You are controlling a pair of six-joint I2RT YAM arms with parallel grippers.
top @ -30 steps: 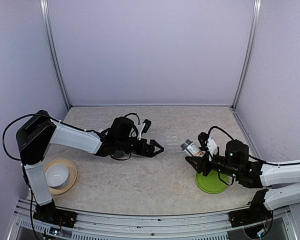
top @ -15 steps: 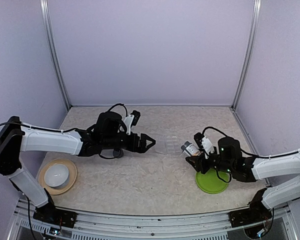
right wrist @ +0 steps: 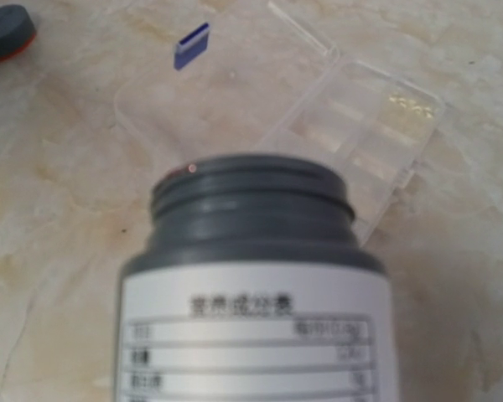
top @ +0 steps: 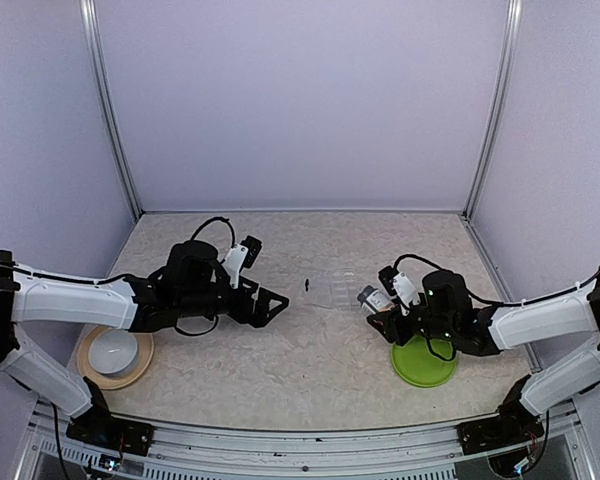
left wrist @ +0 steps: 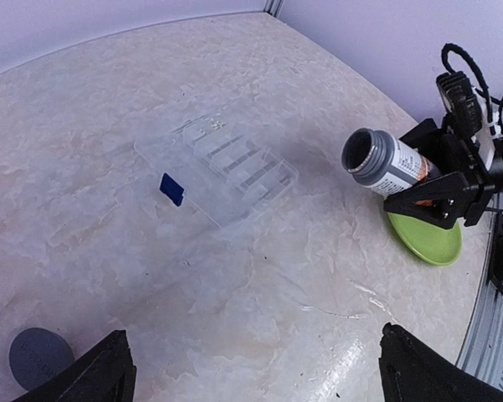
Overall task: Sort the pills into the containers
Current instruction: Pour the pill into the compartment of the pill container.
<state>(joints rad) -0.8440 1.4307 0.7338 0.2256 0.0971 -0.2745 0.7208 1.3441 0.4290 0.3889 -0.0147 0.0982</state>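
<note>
arms (top: 75, 298): white shells, black joints | hands (top: 273, 308): black, two-fingered | cables (top: 215, 219): black loops

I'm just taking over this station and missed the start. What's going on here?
The right gripper holds an uncapped gray bottle with a white-and-orange label, tipped mouth-first toward a clear plastic compartment box lying open on the table. A round gray cap lies on the table near the left gripper, which hovers open and empty.
</note>
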